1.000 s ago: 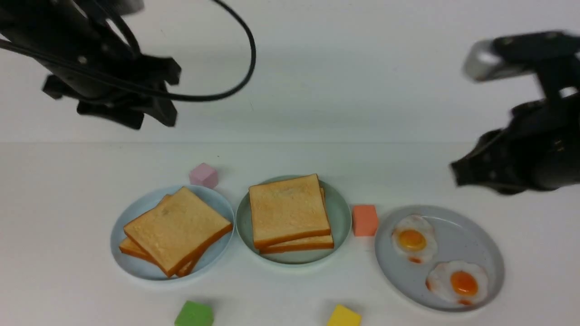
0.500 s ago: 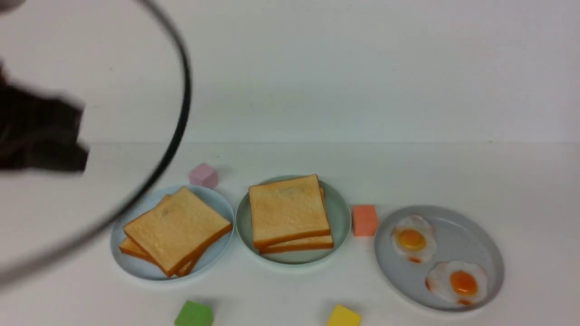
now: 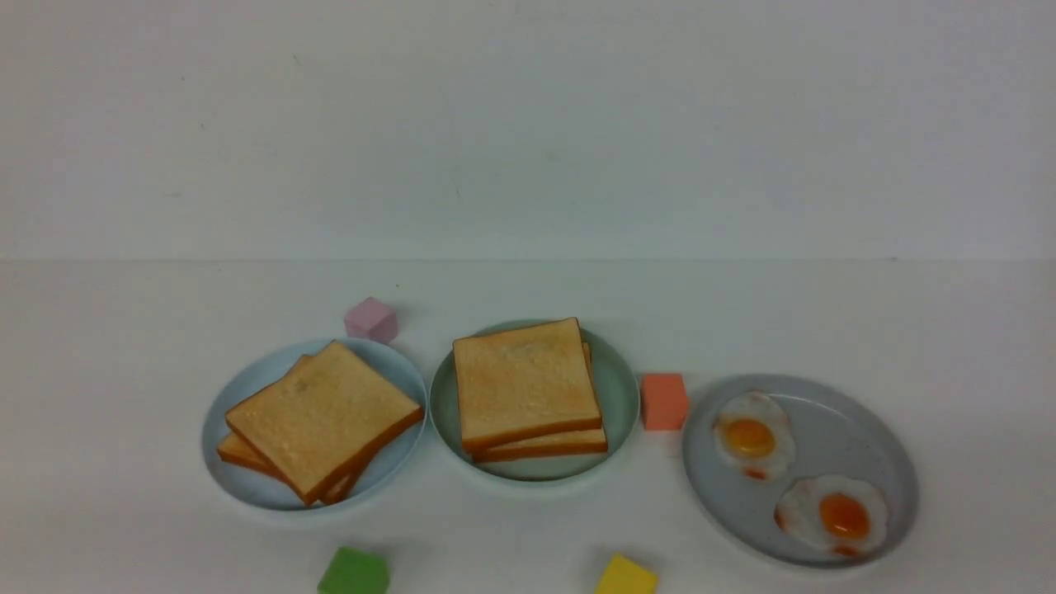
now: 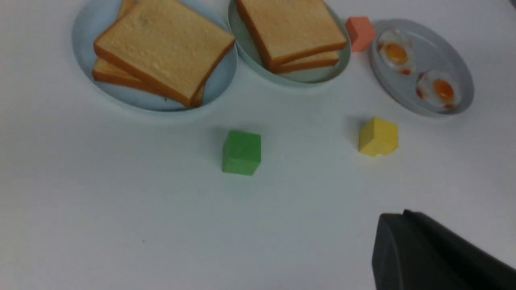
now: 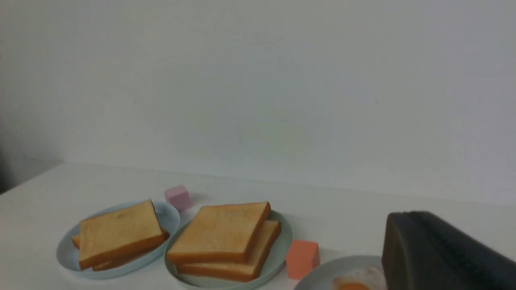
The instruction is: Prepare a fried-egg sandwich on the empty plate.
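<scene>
Three plates stand in a row in the front view: a pale blue plate [image 3: 247,487] with the spare toast pile [image 3: 322,419], the mint-green plate [image 3: 620,388] bearing the fried-egg sandwich [image 3: 526,392] (two stacked slices; no egg edge shows between them from here), and a grey plate [image 3: 866,437] with two fried eggs [image 3: 752,436]; neither arm appears, so the assembly seems finished and nothing more than holding clear seems called for. A pink cube [image 3: 371,319] and an orange cube [image 3: 664,401] sit just beside the plates, a green cube [image 3: 353,572] and a yellow cube [image 3: 627,576] nearer the robot; none blocks the sandwich. Left wrist view: the left gripper [image 4: 435,253] shows as one dark mass, its jaws closed together on nothing, well apart from the sandwich [image 4: 290,28]. Right wrist view: the right gripper [image 5: 443,253], likewise closed and empty, hangs near the grey plate [image 5: 322,278].
</scene>
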